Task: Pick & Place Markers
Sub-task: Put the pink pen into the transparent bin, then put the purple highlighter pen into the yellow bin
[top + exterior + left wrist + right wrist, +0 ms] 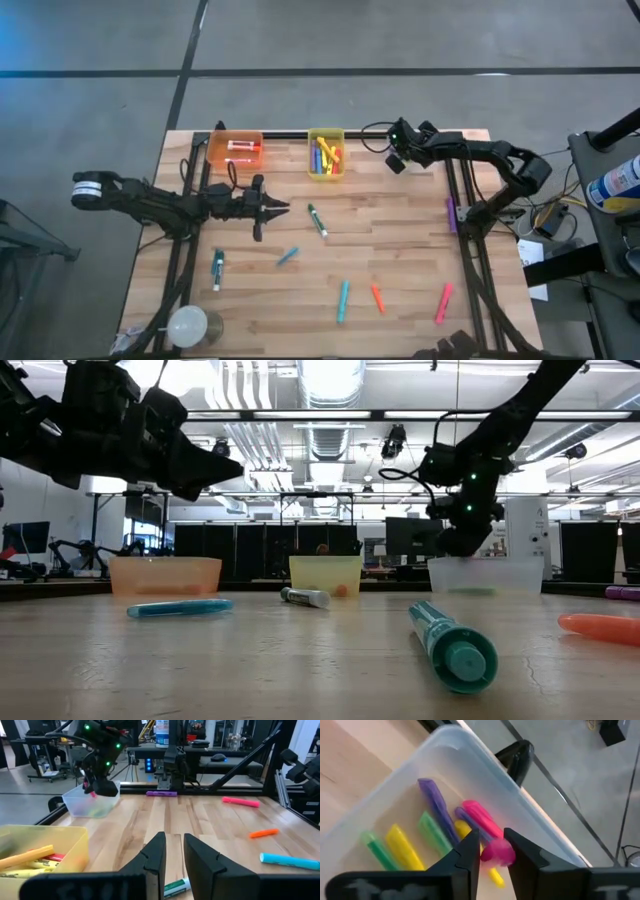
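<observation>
Wooden plank table (400, 250), pale butcher-block grain. Right gripper (492, 852) over clear plastic bin (470, 760) at table's far right corner, fingers slightly apart, pink marker (487, 832) between them; whether gripped or loose, cannot tell. Bin holds purple, green, yellow markers (405, 847). Left gripper (172, 852) hovers near table's left edge, fingers narrowly apart, empty. Orange bin (235, 150) and yellow bin (325, 153) at far edge, markers inside. Loose capped markers (343, 300) scattered toward near edge: teal, orange, pink, green.
</observation>
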Controlling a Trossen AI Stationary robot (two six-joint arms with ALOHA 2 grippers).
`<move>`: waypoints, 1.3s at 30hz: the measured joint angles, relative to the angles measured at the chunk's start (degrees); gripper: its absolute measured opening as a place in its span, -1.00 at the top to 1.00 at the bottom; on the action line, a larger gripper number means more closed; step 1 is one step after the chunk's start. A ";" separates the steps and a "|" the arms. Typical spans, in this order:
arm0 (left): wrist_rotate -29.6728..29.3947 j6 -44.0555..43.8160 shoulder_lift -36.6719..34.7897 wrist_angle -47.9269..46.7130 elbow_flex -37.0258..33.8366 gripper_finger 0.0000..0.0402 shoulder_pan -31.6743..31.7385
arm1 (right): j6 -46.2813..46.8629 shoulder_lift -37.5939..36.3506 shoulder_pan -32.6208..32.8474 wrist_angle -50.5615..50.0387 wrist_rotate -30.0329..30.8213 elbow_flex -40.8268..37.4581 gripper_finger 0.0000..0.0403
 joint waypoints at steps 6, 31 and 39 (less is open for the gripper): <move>-0.01 0.96 0.00 0.12 0.00 0.72 0.39 | 0.91 0.22 0.06 -0.26 -0.01 1.32 0.50; -0.13 -0.04 0.00 -0.16 -0.23 1.00 1.53 | 34.38 -11.23 26.01 -52.85 -4.14 0.54 0.96; -0.09 -0.25 0.00 -0.18 -0.31 1.00 1.53 | 31.27 3.85 26.09 -57.99 -7.04 -3.75 0.96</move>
